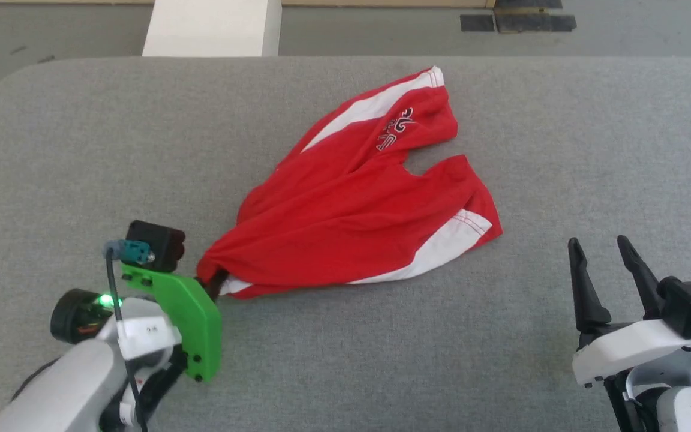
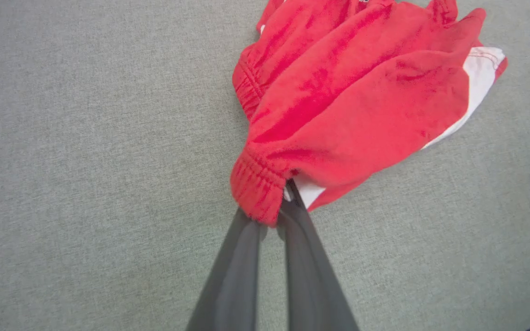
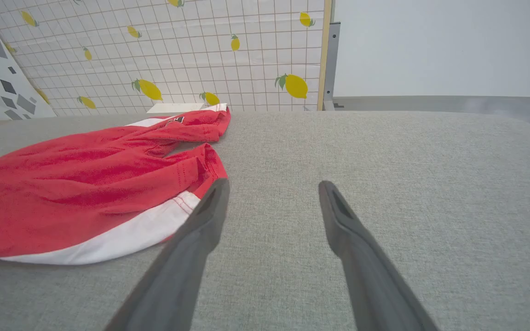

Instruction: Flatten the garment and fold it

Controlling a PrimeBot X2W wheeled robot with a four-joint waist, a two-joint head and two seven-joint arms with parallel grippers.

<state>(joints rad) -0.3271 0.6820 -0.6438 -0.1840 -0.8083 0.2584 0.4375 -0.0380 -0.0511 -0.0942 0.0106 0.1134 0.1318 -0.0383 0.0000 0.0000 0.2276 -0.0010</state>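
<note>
1. The garment lies at the centre of the head view on the counter, a grey, coarse-woven surface with rounded corners.
2. It is soft, bright red fabric, rumpled, with long folds fanning out from its lower-left end. Its two legs point to the upper right, split by a notch.
3. Two white stripes run along its outer edges. The white lettering on the upper leg is too creased to read.
4. The left tool, at the lower left of the head view, is clamped on the gathered, ribbed waistband. In the left wrist view its two dark fingers pinch that bunched hem.
5. The right tool, at the lower right, has its tapered dark fingers spread wide and holds nothing. It sits to the right of the garment without touching it.
</note>
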